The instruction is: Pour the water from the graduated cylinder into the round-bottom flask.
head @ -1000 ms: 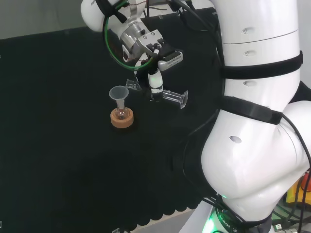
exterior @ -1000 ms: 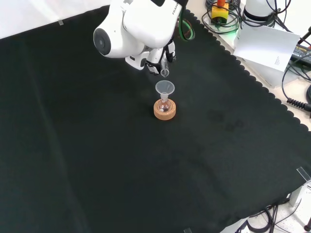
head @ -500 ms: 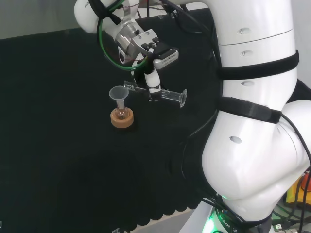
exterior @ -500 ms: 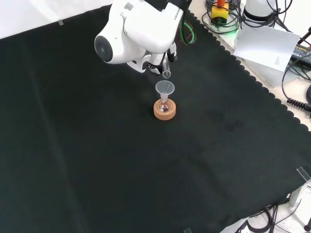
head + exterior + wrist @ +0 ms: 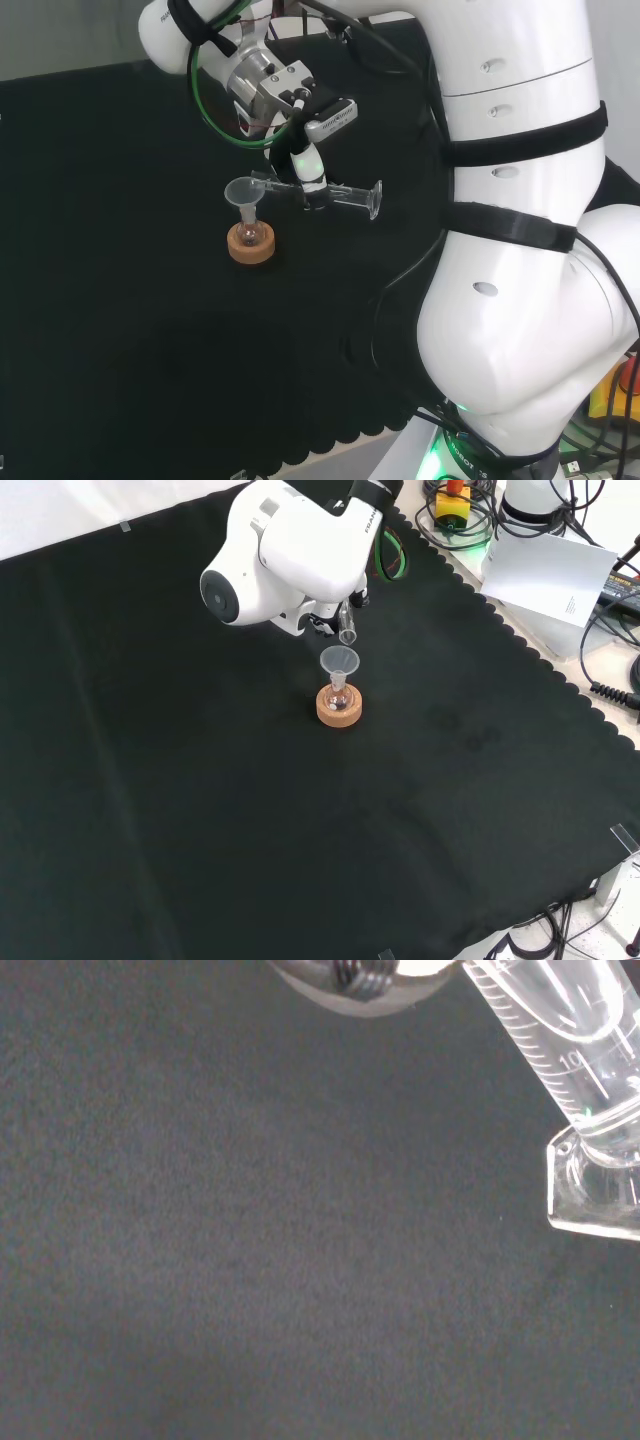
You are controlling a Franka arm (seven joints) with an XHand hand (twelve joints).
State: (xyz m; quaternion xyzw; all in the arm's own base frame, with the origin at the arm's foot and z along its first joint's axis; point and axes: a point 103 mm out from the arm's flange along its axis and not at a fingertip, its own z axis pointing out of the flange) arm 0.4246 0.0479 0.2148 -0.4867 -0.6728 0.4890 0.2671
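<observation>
A small round-bottom flask [image 5: 250, 232] sits on a cork ring [image 5: 251, 246] with a clear funnel [image 5: 244, 191] in its neck. The hand [image 5: 308, 166] is shut on a clear graduated cylinder [image 5: 340, 194], held lying almost flat above the cloth. The cylinder's mouth reaches the funnel's rim in the head view; its foot points to the right. In the front view the cylinder's mouth [image 5: 347, 636] hangs just above the funnel [image 5: 339, 662] and the flask [image 5: 339, 694]. The wrist view shows the cylinder's scale and foot [image 5: 592, 1190] close up.
The arm's white links [image 5: 520, 200] fill the right of the head view. In the front view the cloth's scalloped edge [image 5: 520, 640] runs along the right, with cables and a white sheet [image 5: 555, 575] beyond it.
The hand has carried the cylinder leftward in the head view and tipped it flatter, bringing its mouth from beside the funnel to the funnel's rim. The flask and ring have not moved.
</observation>
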